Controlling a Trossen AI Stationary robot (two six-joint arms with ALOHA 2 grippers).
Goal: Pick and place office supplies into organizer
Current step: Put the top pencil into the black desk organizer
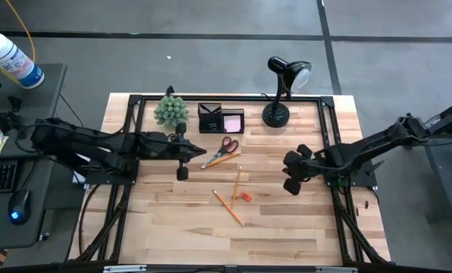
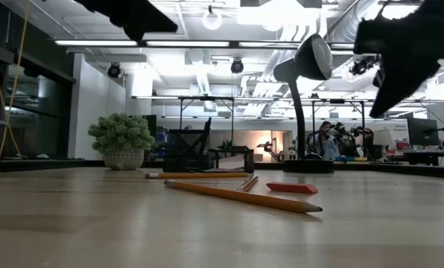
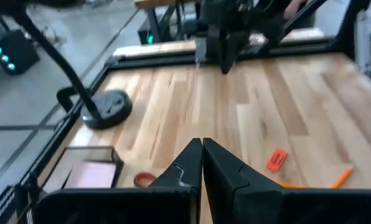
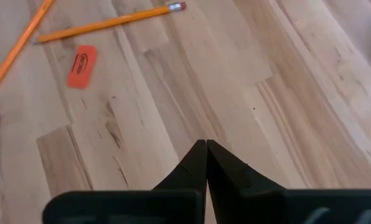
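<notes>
The light wooden table (image 1: 287, 227) held a small black box organizer (image 1: 210, 118) near its far edge. A pink square pad of sticky notes (image 1: 233, 121) sat in the organizer, on the side toward the black desk lamp (image 1: 280, 91). A small green spiky plant (image 1: 171, 110) stood on the organizer's other side.

The scissors with dark red handles (image 1: 223, 149) lay on the table just in front of the organizer. Two thin orange pencils (image 1: 228, 206) lay near the middle of the table, and the tip of one nearly touched the other. A small red eraser (image 1: 245, 196) lay just beside them.

The left gripper (image 1: 182, 171) hung over the table near the scissors. Its two dark fingers (image 3: 192, 165) were pressed together and held nothing.

The right gripper (image 1: 292, 184) hung over the bare wood on the right side, apart from the eraser and pencils. Its fingers (image 4: 195, 165) were also pressed together, with nothing between them.

In the low view, the pencils and the eraser lay flat on the wood, and both grippers were up in the air above them.
</notes>
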